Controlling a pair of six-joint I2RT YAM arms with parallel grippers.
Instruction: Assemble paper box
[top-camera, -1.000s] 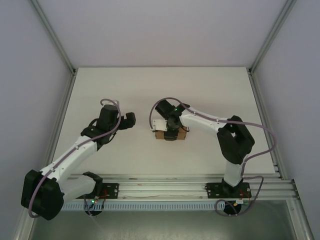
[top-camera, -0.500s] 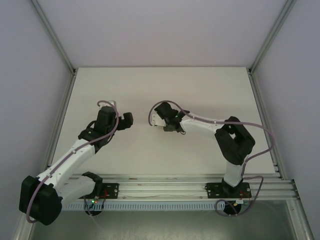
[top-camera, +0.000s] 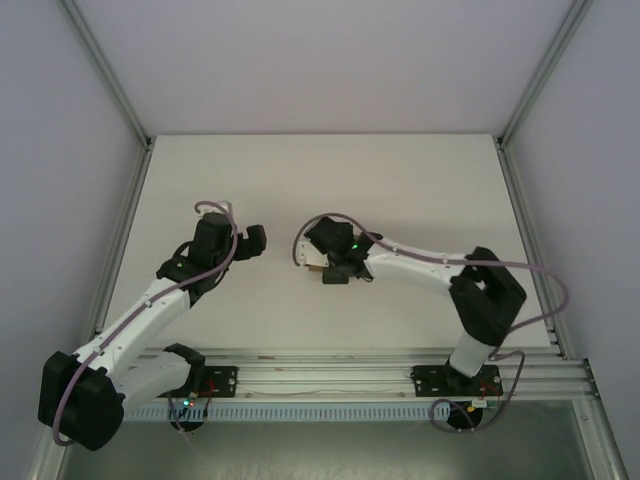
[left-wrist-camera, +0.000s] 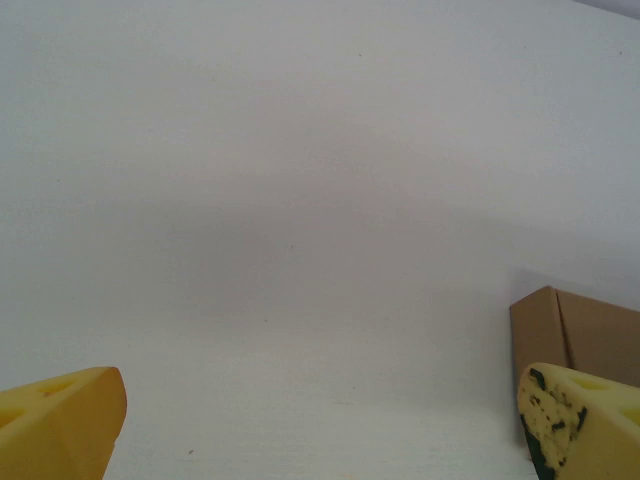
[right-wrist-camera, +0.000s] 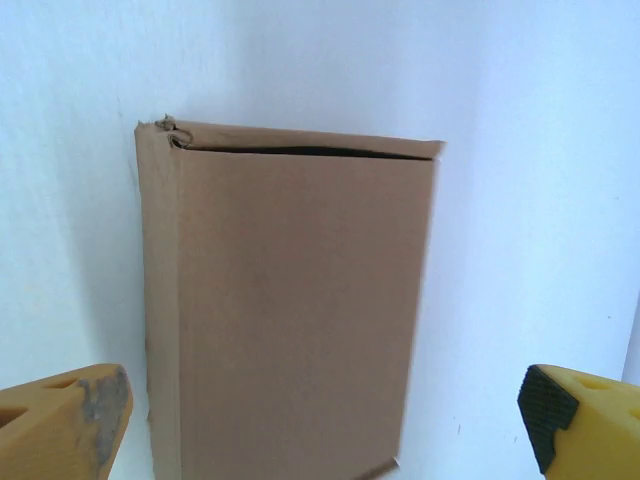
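The paper box (right-wrist-camera: 290, 310) is a closed, plain tan cardboard box lying on the white table. In the right wrist view it fills the space between the yellow fingers, with a dark slit along its far edge. My right gripper (right-wrist-camera: 320, 400) is open and wide, straddling the box without pinching it. From above, the right gripper (top-camera: 335, 262) covers most of the box (top-camera: 314, 266). My left gripper (top-camera: 255, 240) hangs open to the left of the box. In the left wrist view, the box corner (left-wrist-camera: 585, 330) shows beside the right finger of the left gripper (left-wrist-camera: 320, 420).
The white table (top-camera: 400, 180) is bounded by aluminium frame posts at left and right and by a rail (top-camera: 330, 370) along the near edge where both arm bases are bolted. Grey walls enclose the back and sides.
The right arm has stretched out and lowered its elbow; its gripper has stayed over the box, hiding most of it. The left gripper has barely moved.
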